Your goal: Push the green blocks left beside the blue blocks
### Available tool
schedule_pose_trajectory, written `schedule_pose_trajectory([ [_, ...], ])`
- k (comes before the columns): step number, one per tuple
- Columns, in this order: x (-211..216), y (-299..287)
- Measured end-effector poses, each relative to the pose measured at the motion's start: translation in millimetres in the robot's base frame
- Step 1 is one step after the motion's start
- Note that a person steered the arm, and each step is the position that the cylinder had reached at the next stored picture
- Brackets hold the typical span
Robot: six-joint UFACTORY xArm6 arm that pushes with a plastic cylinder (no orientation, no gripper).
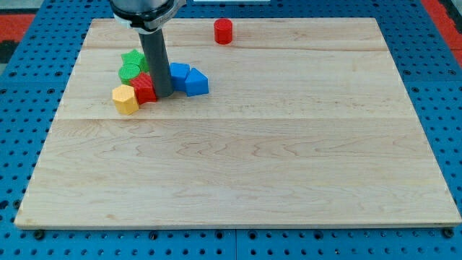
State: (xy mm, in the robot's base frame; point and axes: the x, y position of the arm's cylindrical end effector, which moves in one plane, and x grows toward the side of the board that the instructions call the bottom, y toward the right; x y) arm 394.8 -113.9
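At the upper left of the wooden board [238,166], my tip [162,95] stands on the table inside a tight knot of blocks, with no jaws to report: the arm ends in a plain dark rod [155,65], so nothing opens or closes. A red block [144,88] sits touching the tip at its 9 o'clock. The two blue blocks [188,78] lie side by side at the tip's 2 o'clock, the nearer one just beside the rod. The two green blocks [131,66], one a star shape and one rounder, sit at the tip's 10 o'clock, partly hidden behind the rod. A yellow block [125,100] lies at 8 o'clock from the tip, touching the red one. A red cylinder [224,32] stands well apart at 1 o'clock, near the board's top edge.

As I judge it, the greens are already near the blues, with my rod and the red block between the two pairs. To do this step well, I would slide the tip clear of the cluster first and come round to the outer side of the greens. Then I would nudge them in short, centred strokes, so they neither spin off nor drag the red and yellow blocks along. A push taken from here would likely scatter the blues instead.
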Motion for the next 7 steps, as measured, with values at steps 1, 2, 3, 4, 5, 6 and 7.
schedule_pose_trajectory([
  [1,20.8,21.8],
  [2,45.2,-10.3],
  [3,74.0,-68.3],
  [4,19.7,-130.8],
  [5,-18.2,-148.5],
  [6,-33.0,-122.6],
  [7,-29.5,-53.3],
])
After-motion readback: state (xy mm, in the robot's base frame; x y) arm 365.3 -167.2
